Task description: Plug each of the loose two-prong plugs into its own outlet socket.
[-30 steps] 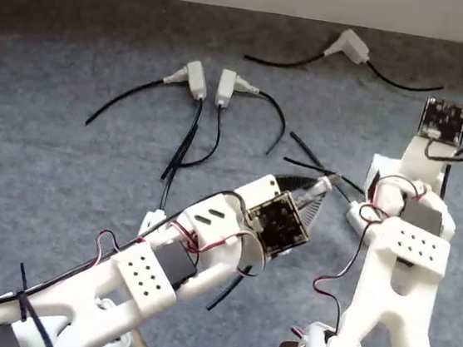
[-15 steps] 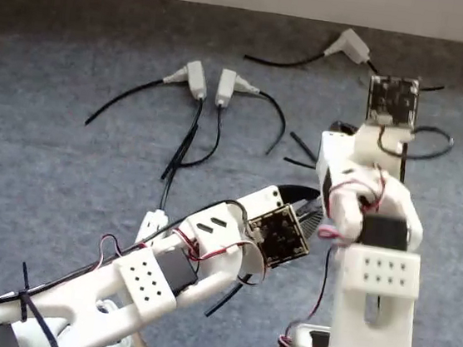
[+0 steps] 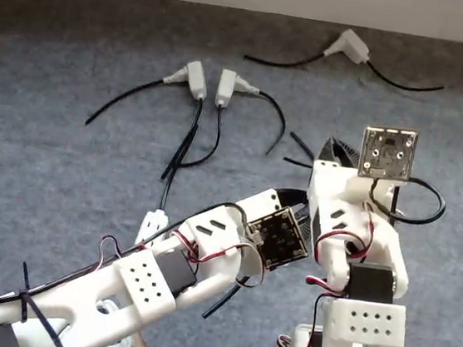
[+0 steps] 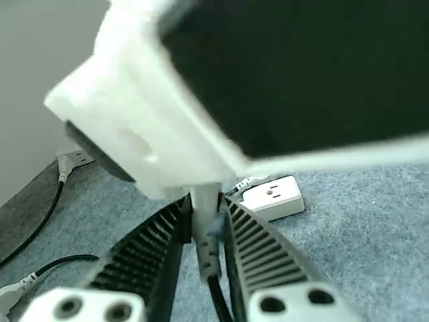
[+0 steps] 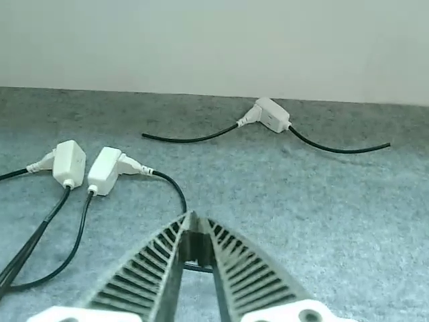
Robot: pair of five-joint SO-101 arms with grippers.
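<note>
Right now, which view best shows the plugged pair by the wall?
Right wrist view: the plugged pair lies whole, both cables visible. The high view shows the plugged pair from above; the left wrist view faces a socket.

I've got the desk [image 3: 39, 177] under a grey, carpet-like cover from edge to edge. Along its far side I see a plain pale wall [image 5: 201, 40], and the grey goes darker in a strip right beside it.

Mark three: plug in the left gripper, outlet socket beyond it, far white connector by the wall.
Held plug [image 4: 204, 231]: left wrist view, middle of white body.
Outlet socket [image 4: 273, 194]: left wrist view, slotted face.
Far white connector [image 5: 271, 115]: right wrist view, middle of body.
</note>
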